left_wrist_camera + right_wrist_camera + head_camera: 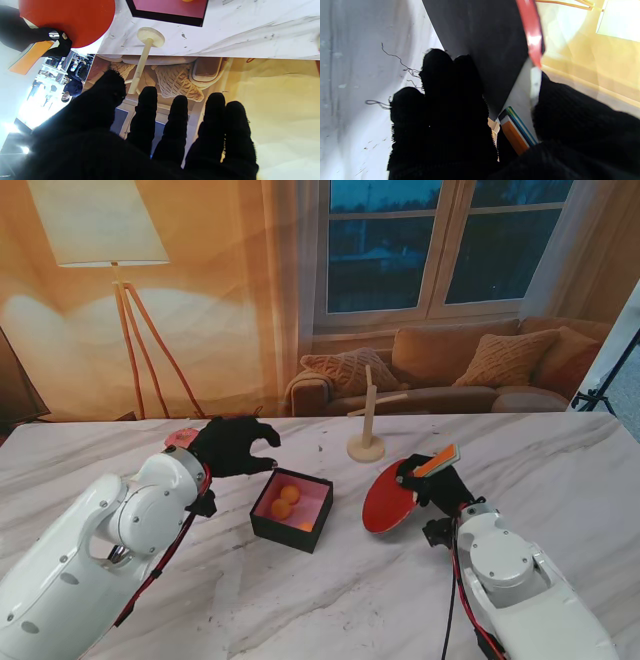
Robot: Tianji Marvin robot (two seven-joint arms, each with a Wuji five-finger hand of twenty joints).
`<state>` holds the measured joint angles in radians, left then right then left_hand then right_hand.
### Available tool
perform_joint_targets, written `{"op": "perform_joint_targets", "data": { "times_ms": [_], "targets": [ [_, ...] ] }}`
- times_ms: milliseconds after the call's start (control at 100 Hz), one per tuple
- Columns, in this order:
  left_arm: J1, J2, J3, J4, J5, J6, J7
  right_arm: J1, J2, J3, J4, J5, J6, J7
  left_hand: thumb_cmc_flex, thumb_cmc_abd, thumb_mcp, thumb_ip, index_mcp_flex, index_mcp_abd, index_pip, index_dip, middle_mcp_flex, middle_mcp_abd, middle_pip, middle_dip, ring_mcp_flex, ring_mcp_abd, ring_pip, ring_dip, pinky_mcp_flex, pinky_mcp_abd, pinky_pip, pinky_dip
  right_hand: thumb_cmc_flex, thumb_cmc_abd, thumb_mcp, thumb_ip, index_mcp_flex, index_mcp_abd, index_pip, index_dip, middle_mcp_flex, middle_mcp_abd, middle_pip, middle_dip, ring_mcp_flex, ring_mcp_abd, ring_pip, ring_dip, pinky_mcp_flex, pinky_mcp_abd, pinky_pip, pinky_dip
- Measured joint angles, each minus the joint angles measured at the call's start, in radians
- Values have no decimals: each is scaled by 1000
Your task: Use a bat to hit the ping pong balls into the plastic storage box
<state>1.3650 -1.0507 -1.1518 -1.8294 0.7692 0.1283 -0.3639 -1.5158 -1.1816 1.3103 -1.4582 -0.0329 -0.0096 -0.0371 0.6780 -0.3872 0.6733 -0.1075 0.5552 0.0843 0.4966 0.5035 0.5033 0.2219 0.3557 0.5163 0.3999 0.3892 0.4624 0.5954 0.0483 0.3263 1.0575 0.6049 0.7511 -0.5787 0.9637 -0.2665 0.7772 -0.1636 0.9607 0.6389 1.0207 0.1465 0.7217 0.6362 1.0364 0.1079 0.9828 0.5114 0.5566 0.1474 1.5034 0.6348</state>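
Observation:
A black storage box (292, 510) with a pink inside sits at the table's middle, holding three orange ping pong balls (290, 493). To its right my right hand (435, 483) is shut on the orange handle of a red bat (390, 496), whose blade leans down toward the table beside the box. In the right wrist view the bat (495, 45) shows its black face and red edge between my fingers (440, 100). My left hand (232, 444) hovers open, fingers spread, just left of the box and farther from me. The left wrist view shows the box corner (170, 12) and the bat (70, 20).
A small wooden stand (366, 430) with a round base rises just beyond the box, also in the left wrist view as the stand (147, 47). The marble table (330, 600) stretches nearer to me. A sofa and a floor lamp stand behind the table's far edge.

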Motion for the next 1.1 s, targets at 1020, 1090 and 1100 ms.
{"op": "perform_joint_targets", "data": {
  "times_ms": [1020,1090,1100],
  "targets": [
    [164,-11,-54,14,17,113,156,43,27,64,87,-79,33,82,11,0,-11,10,0,12,-23,0,0,0,-8,-10,0,0,-11,0,-12,-1,-16,9,-320,-239,213,91,-437,69,-300,-133,-380,-149,-85,-87,-192,-44,-117,0,-134,-1,-78,36],
    [167,-11,-55,14,19,117,156,43,25,72,90,-80,30,78,11,0,-11,10,0,12,-23,0,0,0,-8,-10,0,0,-11,0,-12,-1,-16,10,-321,-240,213,92,-450,75,-302,-135,-380,-152,-85,-87,-202,-44,-128,0,-139,1,-85,38],
    [167,-11,-55,14,19,117,156,43,25,73,91,-81,30,78,11,0,-11,10,0,12,-23,0,0,0,-8,-10,0,0,-11,0,-12,-1,-16,10,-321,-240,213,92,-451,75,-301,-135,-380,-152,-85,-87,-202,-44,-129,0,-139,1,-85,38]
  ]
}}
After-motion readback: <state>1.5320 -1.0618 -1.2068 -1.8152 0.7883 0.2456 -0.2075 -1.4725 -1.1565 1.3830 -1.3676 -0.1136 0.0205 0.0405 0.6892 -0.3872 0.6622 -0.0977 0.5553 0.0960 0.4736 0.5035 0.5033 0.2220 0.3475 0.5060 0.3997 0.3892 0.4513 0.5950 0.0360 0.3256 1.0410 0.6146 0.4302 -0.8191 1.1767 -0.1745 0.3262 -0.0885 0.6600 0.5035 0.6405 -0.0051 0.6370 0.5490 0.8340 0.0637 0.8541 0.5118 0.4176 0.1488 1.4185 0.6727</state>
